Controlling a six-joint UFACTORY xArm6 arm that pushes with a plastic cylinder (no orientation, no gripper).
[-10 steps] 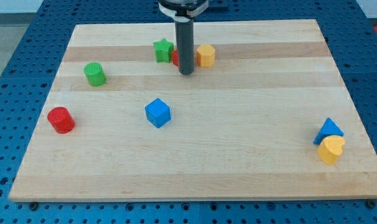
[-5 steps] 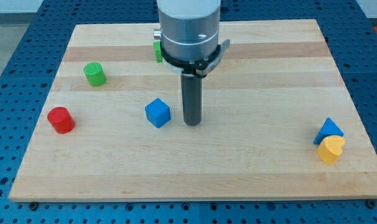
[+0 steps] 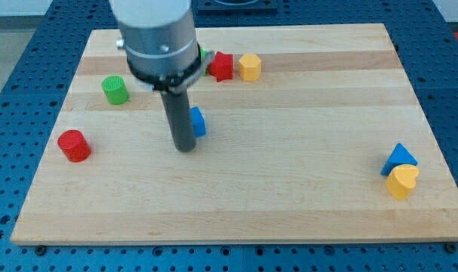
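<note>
My tip (image 3: 184, 147) rests on the board just below and left of the blue cube (image 3: 198, 122), whose left part the rod hides. Rod and cube look to be touching. A red cylinder (image 3: 74, 145) lies to the left, and a green cylinder (image 3: 115, 90) sits up and to the left. Near the view's top stand a red block (image 3: 221, 66) and a yellow block (image 3: 249, 67), side by side. A green block (image 3: 204, 54) shows only as a sliver behind the arm.
At the view's right edge a blue triangular block (image 3: 400, 157) touches a yellow heart-like block (image 3: 402, 181) just below it. The wooden board (image 3: 304, 204) lies on a blue perforated table.
My tip went down from the red block at the top to the blue cube's right, then crossed to its lower left. The cube has shifted a little up and right.
</note>
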